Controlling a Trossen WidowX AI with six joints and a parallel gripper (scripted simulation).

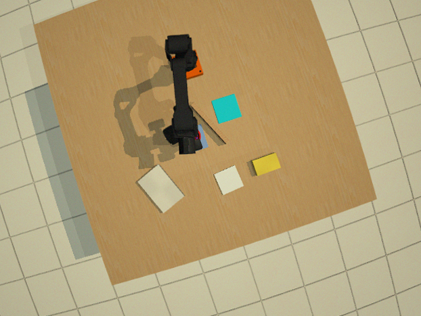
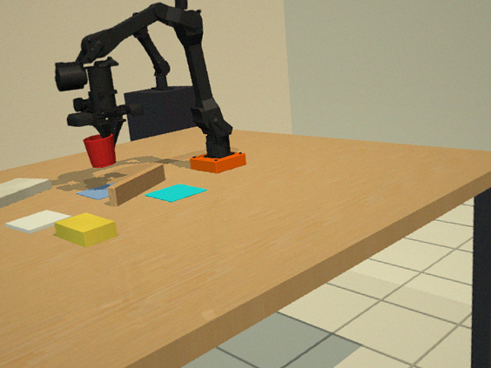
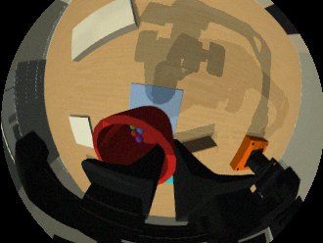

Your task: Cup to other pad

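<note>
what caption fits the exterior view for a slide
Gripper holds the red cup in the air above the blue pad, beside the wooden bar.

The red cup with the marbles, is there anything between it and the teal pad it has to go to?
Yes. A low wooden bar lies on the table between the pale blue pad under the red cup and the teal pad. The gripper holds the cup lifted, apparently above the bar's top.

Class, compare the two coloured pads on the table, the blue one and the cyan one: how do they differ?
The blue pad lies below the lifted red cup, in the arm's shadow; the cyan pad lies unshaded. The wooden bar separates them, blue on the arm's side. Both are flat, thin squares with nothing resting on them.
</note>
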